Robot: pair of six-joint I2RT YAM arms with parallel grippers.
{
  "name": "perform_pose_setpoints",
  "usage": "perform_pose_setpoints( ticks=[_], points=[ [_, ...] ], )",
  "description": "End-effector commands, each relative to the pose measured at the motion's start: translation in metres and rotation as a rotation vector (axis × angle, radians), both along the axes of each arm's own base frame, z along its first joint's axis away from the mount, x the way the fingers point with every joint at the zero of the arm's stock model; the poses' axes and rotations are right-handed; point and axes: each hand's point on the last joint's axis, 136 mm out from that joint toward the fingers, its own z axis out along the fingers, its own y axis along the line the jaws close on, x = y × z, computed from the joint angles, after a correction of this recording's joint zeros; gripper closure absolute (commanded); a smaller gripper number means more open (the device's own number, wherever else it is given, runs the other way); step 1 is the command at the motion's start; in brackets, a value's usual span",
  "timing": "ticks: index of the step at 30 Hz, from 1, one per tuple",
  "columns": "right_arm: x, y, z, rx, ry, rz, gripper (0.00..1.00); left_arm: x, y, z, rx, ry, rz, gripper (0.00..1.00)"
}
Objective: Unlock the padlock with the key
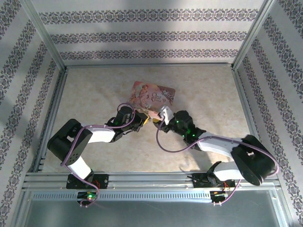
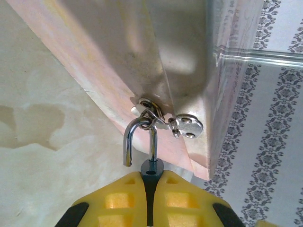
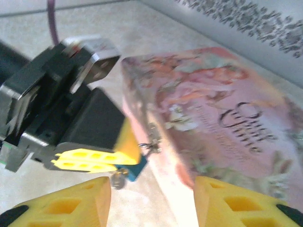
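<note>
Padlock [image 2: 152, 166]: judged already unlocked. On bench [image 1: 94, 85], pink tin box [image 1: 154, 94] lying flat. Before its near wall, right fingers [image 3: 71, 203] spread wide, empty; left fingers [image 2: 118, 198] pinched shut on padlock body. Shackle [image 2: 127, 142] sprung free at 1 end, hooked through box's hasp [image 2: 187, 126]. Remaining: unhooking, if wanted.

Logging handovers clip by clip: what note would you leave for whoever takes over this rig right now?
Left gripper: shut on the tiny silvery, blue-bodied padlock.
Right gripper: open, empty, beside the pink picture-printed tin box.
Done: the shackle looks open, with one leg free of the body.
Left: it is hooked through the tin's metal hasp; unhook it.
Key: possibly the silvery bit under the lock, too blurred to confirm.
</note>
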Motion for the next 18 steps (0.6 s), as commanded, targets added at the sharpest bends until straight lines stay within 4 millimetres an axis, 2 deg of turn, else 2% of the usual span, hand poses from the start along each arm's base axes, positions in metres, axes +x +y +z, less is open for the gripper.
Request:
perform_pose_setpoints(
  ticks=[1,4,7,12,18],
  points=[
    [0.006,-0.015,0.013,0.133,0.195,-0.054,0.49,0.0,0.006,0.009,0.067,-0.052,-0.041,1.0],
    [0.021,-0.029,0.022,0.237,0.352,-0.105,0.49,0.0,0.015,0.005,0.104,-0.056,-0.046,1.0],
    [0.035,-0.034,0.026,0.334,0.494,-0.139,0.49,0.001,0.021,0.003,0.127,-0.068,-0.059,1.0],
    [0.057,-0.021,0.031,0.444,0.665,-0.129,0.5,0.002,0.03,-0.003,0.171,-0.088,-0.099,1.0],
    [0.081,-0.008,0.023,0.503,0.78,-0.16,0.51,0.002,0.042,-0.01,0.235,-0.103,-0.146,1.0]
  ],
)
